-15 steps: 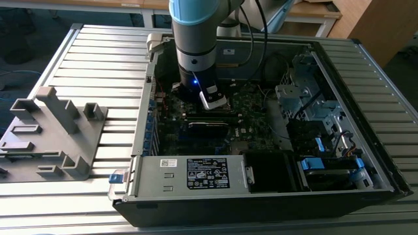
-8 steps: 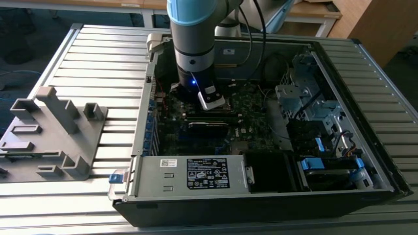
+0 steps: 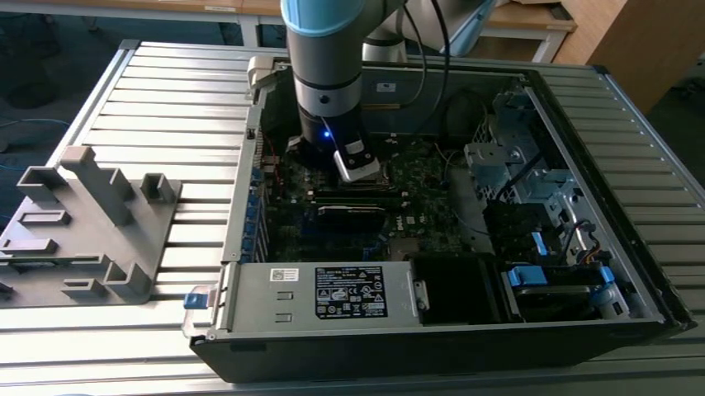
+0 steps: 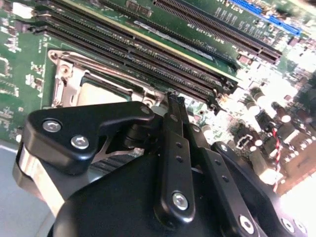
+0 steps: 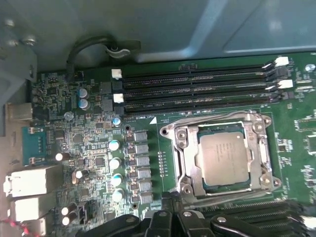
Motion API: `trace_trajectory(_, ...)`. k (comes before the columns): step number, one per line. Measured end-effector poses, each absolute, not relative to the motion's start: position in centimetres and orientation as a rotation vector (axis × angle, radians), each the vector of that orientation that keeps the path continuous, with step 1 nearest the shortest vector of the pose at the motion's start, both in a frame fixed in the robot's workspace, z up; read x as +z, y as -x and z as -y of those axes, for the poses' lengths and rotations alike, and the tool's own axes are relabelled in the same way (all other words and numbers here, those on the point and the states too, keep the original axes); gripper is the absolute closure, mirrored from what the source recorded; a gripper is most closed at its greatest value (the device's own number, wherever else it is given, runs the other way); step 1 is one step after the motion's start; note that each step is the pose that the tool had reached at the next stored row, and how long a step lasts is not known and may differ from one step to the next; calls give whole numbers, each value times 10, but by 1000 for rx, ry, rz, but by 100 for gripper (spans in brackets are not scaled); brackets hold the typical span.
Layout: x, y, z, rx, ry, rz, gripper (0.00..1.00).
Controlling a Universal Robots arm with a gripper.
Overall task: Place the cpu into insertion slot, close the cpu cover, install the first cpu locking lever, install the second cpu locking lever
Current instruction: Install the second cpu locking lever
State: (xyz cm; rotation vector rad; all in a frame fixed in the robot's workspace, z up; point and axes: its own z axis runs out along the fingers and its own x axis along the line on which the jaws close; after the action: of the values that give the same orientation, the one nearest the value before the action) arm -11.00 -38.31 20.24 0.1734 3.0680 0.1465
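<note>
The cpu (image 5: 224, 158), a dull silvery square, lies flat in the insertion slot (image 5: 199, 143) on the green motherboard. The cpu cover (image 5: 183, 150), a silvery metal frame with a window, lies down flat around it. Thin metal levers run along two sides of the frame. My gripper (image 5: 172, 207) hovers just beside the socket's edge, black fingers (image 4: 174, 106) pressed together with nothing seen between them. In the second wrist view part of the cpu (image 4: 98, 91) and the cpu cover (image 4: 63, 79) peek out behind the gripper (image 4: 174, 101). In the exterior view the gripper (image 3: 358, 169) reaches down into the open computer case.
Black memory slots (image 5: 197, 91) run alongside the socket. Capacitors (image 5: 114, 163) and rear ports (image 5: 29, 180) sit further off. The case walls (image 3: 595, 190), drive cage (image 3: 518, 165) and power supply (image 3: 330, 293) ring the board. A grey fixture (image 3: 88, 223) stands on the slatted table at the exterior view's left.
</note>
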Motion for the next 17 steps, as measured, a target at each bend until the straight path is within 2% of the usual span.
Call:
trace_trajectory(4,211,110,383,146,-173,-3068,89)
trace_trajectory(17,212,95,383,146,-173,-3068,89)
